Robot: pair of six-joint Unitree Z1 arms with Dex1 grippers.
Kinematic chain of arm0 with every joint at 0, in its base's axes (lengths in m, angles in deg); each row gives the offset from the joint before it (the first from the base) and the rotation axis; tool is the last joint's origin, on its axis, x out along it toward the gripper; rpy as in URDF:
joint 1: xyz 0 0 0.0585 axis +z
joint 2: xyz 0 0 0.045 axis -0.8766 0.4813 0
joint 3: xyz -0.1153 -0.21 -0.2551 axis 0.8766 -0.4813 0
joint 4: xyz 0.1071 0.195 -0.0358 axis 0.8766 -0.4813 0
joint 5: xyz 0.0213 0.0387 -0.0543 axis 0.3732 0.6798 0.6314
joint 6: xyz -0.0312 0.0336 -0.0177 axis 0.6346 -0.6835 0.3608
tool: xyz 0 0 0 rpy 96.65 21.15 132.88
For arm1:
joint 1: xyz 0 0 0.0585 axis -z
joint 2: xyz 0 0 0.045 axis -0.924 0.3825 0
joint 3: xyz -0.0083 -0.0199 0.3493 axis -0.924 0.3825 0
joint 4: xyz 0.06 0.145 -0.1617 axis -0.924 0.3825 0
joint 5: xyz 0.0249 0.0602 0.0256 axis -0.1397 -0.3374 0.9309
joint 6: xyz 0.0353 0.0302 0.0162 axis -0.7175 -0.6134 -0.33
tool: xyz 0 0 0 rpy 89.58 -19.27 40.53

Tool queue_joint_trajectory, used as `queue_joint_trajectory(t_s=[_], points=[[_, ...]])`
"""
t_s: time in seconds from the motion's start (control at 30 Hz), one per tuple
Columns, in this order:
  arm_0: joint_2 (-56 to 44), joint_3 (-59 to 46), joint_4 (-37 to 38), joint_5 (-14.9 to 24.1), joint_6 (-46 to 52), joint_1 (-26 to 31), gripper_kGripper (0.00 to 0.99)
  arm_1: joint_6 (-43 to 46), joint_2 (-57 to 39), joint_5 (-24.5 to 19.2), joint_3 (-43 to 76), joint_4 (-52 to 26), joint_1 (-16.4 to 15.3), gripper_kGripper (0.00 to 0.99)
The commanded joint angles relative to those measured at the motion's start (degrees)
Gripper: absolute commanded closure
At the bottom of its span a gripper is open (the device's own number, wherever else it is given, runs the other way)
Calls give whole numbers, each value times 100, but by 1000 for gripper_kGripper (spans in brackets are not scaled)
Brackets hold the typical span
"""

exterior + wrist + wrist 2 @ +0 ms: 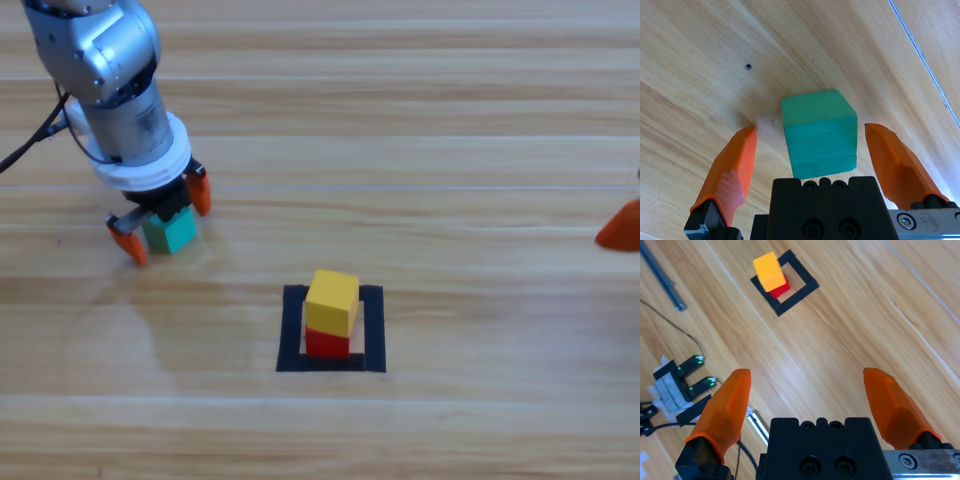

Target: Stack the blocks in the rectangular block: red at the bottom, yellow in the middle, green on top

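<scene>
So we've got the left gripper [166, 226] down on the wooden surface [480, 150] in the upper left of the high view, with the green cube [171, 231] sitting between its two orange jaws. From above it looks like the jaws might be on the cube, but the left wrist view sorts that out: there's bare wood showing on both sides of the green cube [819, 133], so the jaws are spread wide and not pinching anything. That same view shows the cube resting flat on the wood, turned a little so one vertical edge faces slightly toward one jaw rather than square to both. It's a cube, so no long axis to speak of.

Over in the middle of the high view, the yellow cube [332, 303] sits on top of the red cube [327, 343], inside the black tape rectangle [293, 330]. The yellow one is twisted a bit against the red one and hangs toward the far side of the outline. The right wrist view gives us the same stack from far off, yellow [769, 271] over red [781, 288], in one corner of the tape outline [802, 292], not centred.

The right gripper [620, 228] is parked at the right edge, only an orange tip showing from above. Its own camera shows the jaws parted with nothing between them, plus some cables and a small device [677, 385] beyond the surface edge that the high view doesn't catch.
</scene>
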Motion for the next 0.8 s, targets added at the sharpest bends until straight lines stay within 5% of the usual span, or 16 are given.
queue_joint_trajectory(t_s=[0.03,0.37,0.57,0.8], points=[[317,-137,97,114,-99,72,100,227,418,587,148,-85,145,1],[493,171,1,53,-996,107,573,649,338,631,218,-137,-92,1],[1038,2175,-1871,-61,-2630,-7,944,851,268,455,280,-252,-303,1],[1231,3528,-2900,-457,-4327,-350,988,833,251,455,341,-313,-303,1]])
